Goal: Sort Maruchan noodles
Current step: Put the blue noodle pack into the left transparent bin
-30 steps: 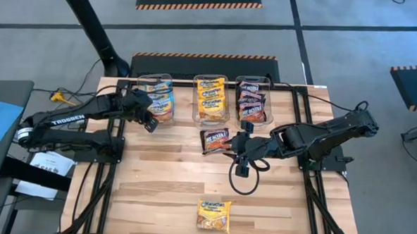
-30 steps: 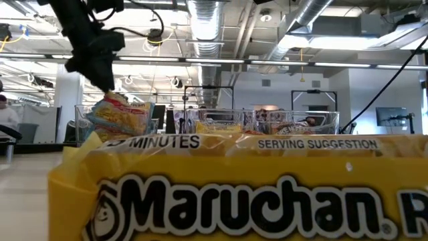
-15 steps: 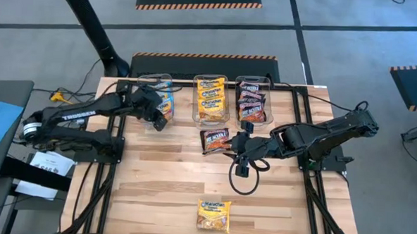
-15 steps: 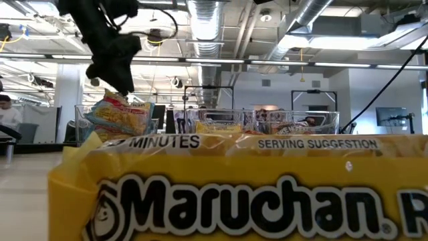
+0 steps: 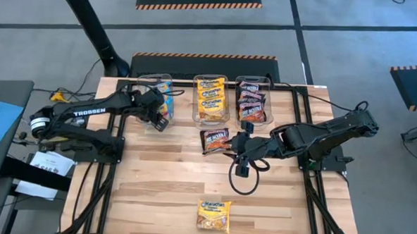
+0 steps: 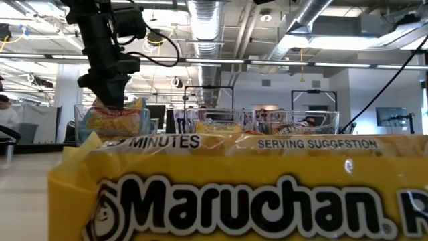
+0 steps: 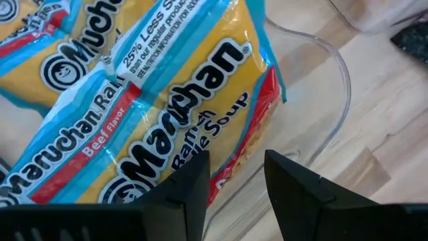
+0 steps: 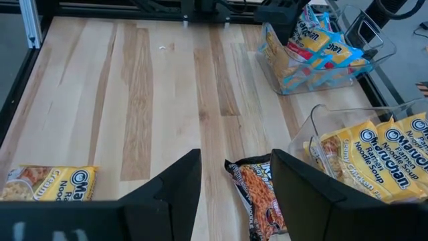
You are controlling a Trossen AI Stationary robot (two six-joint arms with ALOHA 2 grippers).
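Three clear bins stand along the far edge. The left bin (image 5: 144,79) holds light blue-pink Maruchan packets (image 7: 154,100), the middle bin (image 5: 194,97) yellow-orange ones (image 5: 209,96), and the right bin (image 5: 268,98) black-red ones (image 5: 251,103). My left gripper (image 5: 159,118) is open and low over the left bin's near end, fingers pointing steeply down at the top packet (image 6: 114,115). My right gripper (image 5: 237,142) hangs open just right of a loose black-red packet (image 5: 214,138) lying flat on the table. A yellow-orange packet (image 5: 213,216) lies flat by the near edge. My left gripper comes from above and the near side with open fingers. The red-trimmed edge (image 7: 229,178) of the top light blue-pink packet shows in the gap between them, above the bin's clear wall (image 7: 334,80). Whether the fingers touch the packet, I cannot tell.
Bare wooden table lies between the loose black-red packet and the yellow-orange packet (image 8: 47,182) near the front edge. Black frame rails run along both sides of the table (image 5: 163,178). Cables loop under my right gripper.
My left gripper has moved down and slightly right, at the left bin's near end. The top light blue-pink packet, which stuck up tilted above the bin, now sits lower and flatter. My right arm has kept still.
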